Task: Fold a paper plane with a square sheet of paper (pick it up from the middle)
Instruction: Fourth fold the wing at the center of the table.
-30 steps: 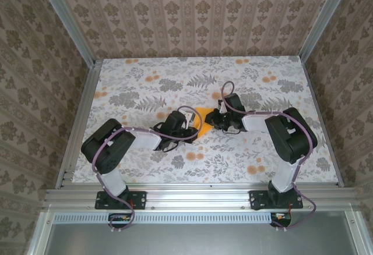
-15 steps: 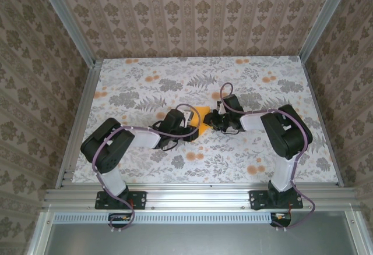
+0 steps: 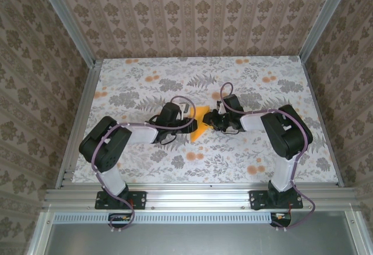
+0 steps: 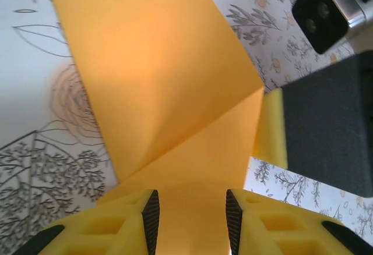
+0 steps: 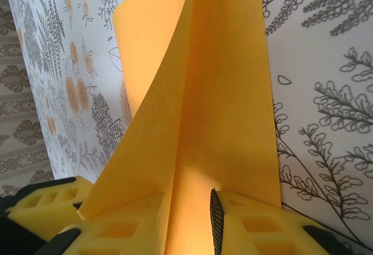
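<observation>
Overhead, the square sheet of paper (image 3: 200,126) is seen creased, mid-table between both arms. At the left wrist, the left gripper (image 4: 191,219) is parted around a flat edge, which should be re-pinched squarely. At the right wrist, a raised flap is straddled by the right gripper (image 5: 189,223), whose grip cannot be judged; the flap should be laid along its crease.

The square sheet of paper (image 4: 169,74) is thin, matt orange-yellow paper, smooth apart from soft creases. The left gripper (image 4: 191,214) has fingers (image 4: 99,232) of matt yellow plastic with moulded cut-outs, lined with black ribbed pads (image 4: 151,220) that look like rubber; the right gripper (image 5: 189,214) is made of the same materials. The table (image 3: 245,68) has a smooth, matt covering printed with grey leaves and orange flowers. The arms (image 3: 285,133) are matt black plastic with pale sleeves. The frame rails (image 3: 198,195) are brushed aluminium with a dull shine, and the walls (image 3: 192,16) are covered in matt patterned wallpaper.
</observation>
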